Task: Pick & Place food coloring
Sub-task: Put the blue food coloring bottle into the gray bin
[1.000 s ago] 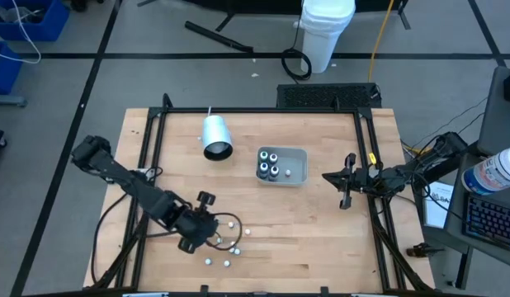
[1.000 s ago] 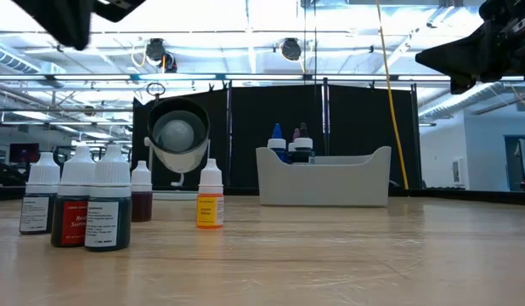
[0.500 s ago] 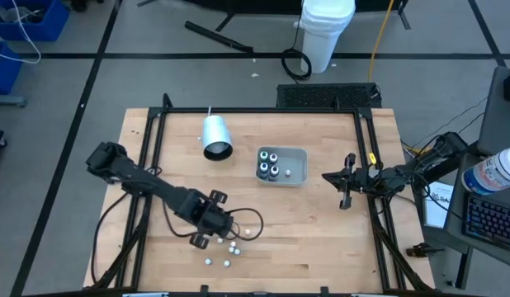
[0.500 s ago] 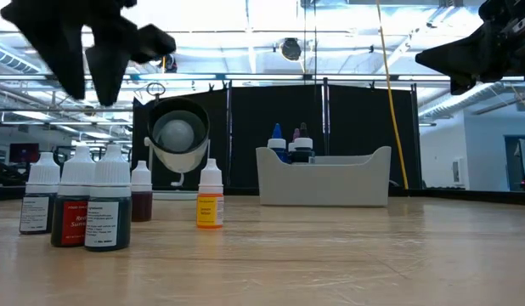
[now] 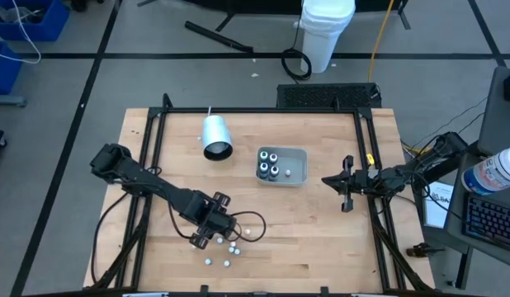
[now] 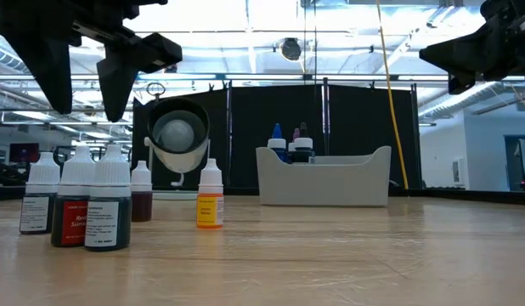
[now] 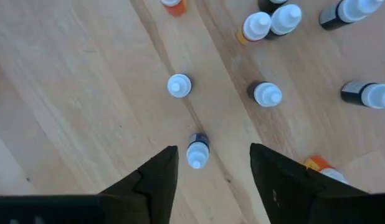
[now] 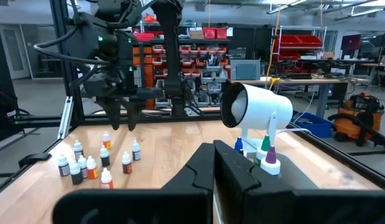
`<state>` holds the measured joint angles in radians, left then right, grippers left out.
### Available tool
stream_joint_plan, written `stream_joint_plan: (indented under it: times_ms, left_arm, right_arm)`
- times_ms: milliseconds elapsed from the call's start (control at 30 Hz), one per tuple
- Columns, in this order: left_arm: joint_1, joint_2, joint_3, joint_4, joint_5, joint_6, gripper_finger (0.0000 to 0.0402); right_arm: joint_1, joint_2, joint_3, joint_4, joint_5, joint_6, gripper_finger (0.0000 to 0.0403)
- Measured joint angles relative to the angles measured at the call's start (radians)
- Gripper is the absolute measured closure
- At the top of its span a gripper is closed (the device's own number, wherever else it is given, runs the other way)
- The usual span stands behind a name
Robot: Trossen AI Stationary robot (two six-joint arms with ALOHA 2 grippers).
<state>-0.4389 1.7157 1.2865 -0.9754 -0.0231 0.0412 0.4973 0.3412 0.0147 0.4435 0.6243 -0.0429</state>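
Wooden tabletop [image 5: 304, 231] spreads beneath the left gripper [image 7: 208, 165], whose fingers stand apart, holding nothing, above a blue-labelled food coloring bottle [image 7: 197, 151] standing between them on the wood. More loose bottles [image 5: 230, 247] stand scattered just beside it. Beyond them sits the grey tray [image 5: 298, 167], holding several bottles [image 5: 268, 165], with the white cup [image 5: 214, 136] on its side nearby. The right gripper [image 5: 347, 183], fingers closed together and empty, waits well apart, past the tray.
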Motion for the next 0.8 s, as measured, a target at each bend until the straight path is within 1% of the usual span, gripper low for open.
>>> stream_joint_plan:
  times_ms: [133,233,433,633,800]
  left_arm:
    - [0.013,0.0,-0.026,0.056,0.014,0.013,0.023]
    - [0.031,0.0,-0.054,0.07,0.019,-0.007,0.0242]
    - [0.056,0.0,-0.099,0.073,0.026,-0.024,0.0244]
    - [0.055,0.0,-0.137,0.117,0.077,-0.024,0.0245]
    - [0.055,0.0,-0.152,0.124,0.075,-0.024,0.0245]
  right_arm:
    - [0.0,0.0,0.0,0.0,0.0,-0.001,0.0403]
    - [0.0,0.0,0.0,-0.001,0.0,-0.003,0.0403]
    - [0.0,0.0,0.0,-0.003,0.0,-0.003,0.0403]
    - [0.0,0.0,0.0,-0.007,0.0,-0.003,0.0403]
    - [0.0,0.0,0.0,-0.007,0.0,-0.003,0.0403]
